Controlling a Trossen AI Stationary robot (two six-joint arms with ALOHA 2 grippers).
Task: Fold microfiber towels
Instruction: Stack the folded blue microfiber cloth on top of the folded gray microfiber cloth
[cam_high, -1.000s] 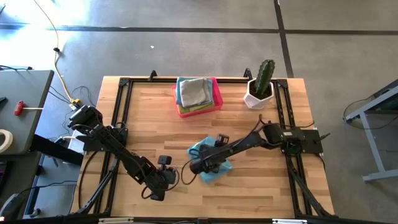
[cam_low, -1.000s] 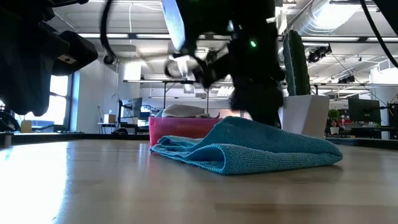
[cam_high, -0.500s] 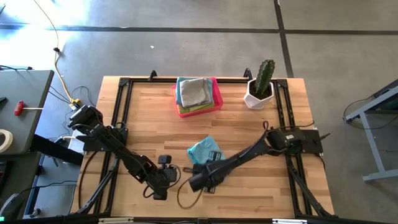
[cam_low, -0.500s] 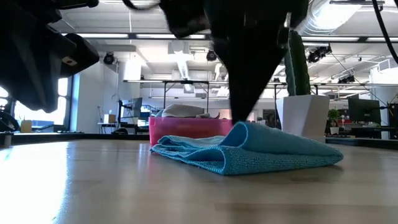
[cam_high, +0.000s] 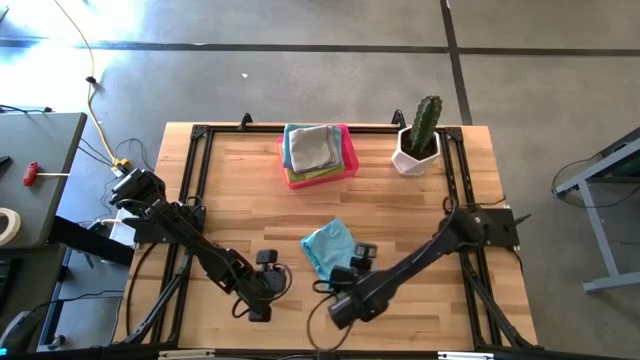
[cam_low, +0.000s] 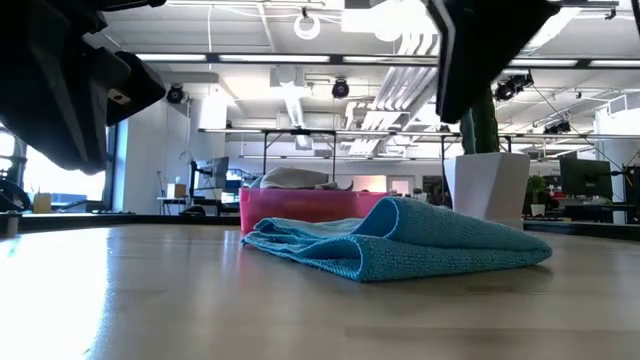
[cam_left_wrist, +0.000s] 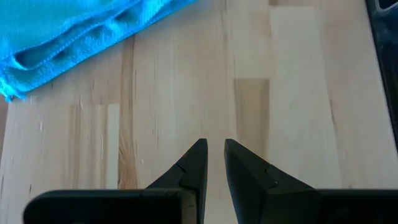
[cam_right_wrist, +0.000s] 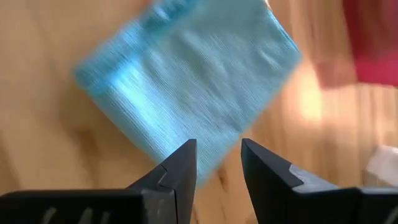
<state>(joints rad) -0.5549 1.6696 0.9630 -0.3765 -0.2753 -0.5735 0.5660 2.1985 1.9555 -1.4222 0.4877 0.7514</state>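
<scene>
Blurred in the right wrist view: teal towel (cam_right_wrist: 186, 87) and pink tray (cam_right_wrist: 376, 37), cut by the edge; in the low view, tray (cam_low: 300, 208) partly hidden behind the towel (cam_low: 400, 240), arms cropped at the top.

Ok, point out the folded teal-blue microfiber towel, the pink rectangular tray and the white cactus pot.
Folded teal-blue microfiber towel (cam_high: 327, 246): high view, middle of its top layer.
Pink rectangular tray (cam_high: 349, 160): high view, its right rim.
White cactus pot (cam_high: 413, 158): high view, its front wall.
</scene>
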